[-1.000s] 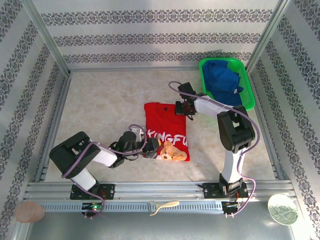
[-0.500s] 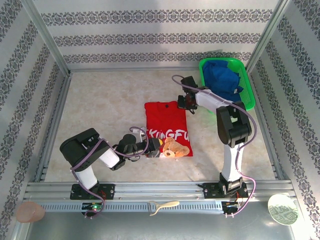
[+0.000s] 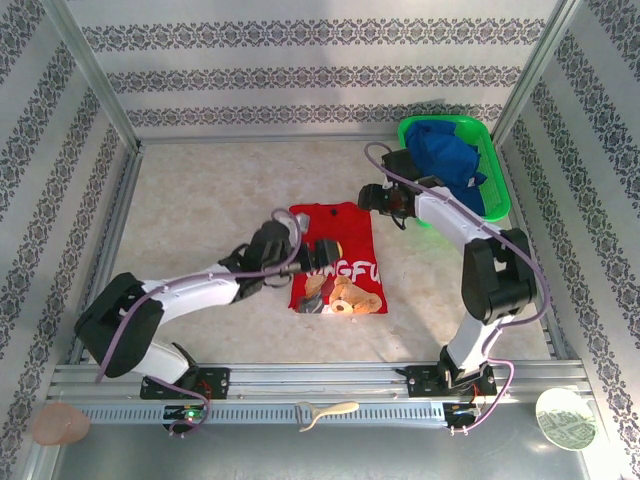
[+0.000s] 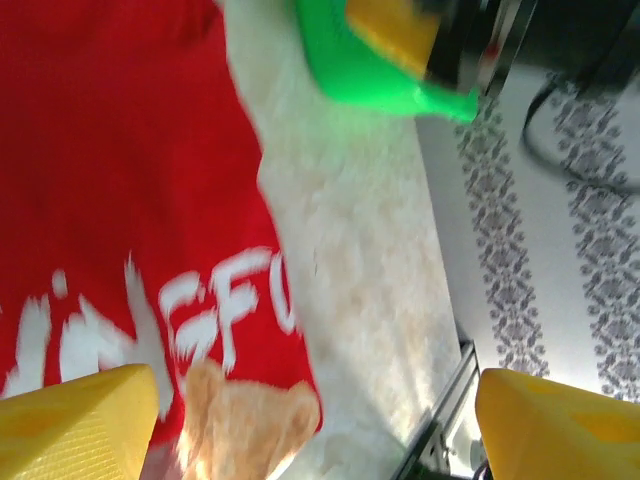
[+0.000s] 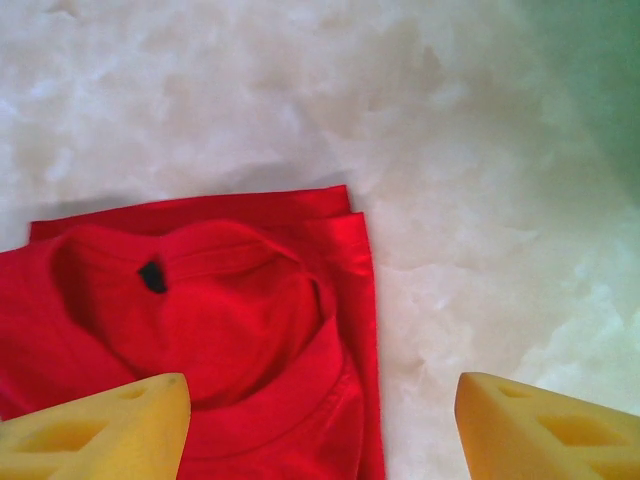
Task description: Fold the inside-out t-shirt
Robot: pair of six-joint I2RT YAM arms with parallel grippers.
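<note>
On the left, the left gripper hovers over the 9 o'clock side of the red t-shirt, its yellow fingers wide apart with nothing between them. The shirt lies folded into a narrow upright rectangle at the middle of the table, with its bear print at the 6 o'clock end. The risk here is a low pass. If a finger catches the cloth's edge, it could drag the stack sideways or flip a layer open, and the 7 o'clock corner already looks slightly rumpled.

The right gripper hangs above the shirt's 1 o'clock corner by the collar, with its fingers also spread and holding nothing. Several layers meet at that corner, so a pinch that takes only the top one would probably peel the fold back.

At 1 o'clock from the shirt sits a green basket holding a crumpled blue garment. The right arm reaches close past the basket's rim, so a wide swing might nudge it.
</note>
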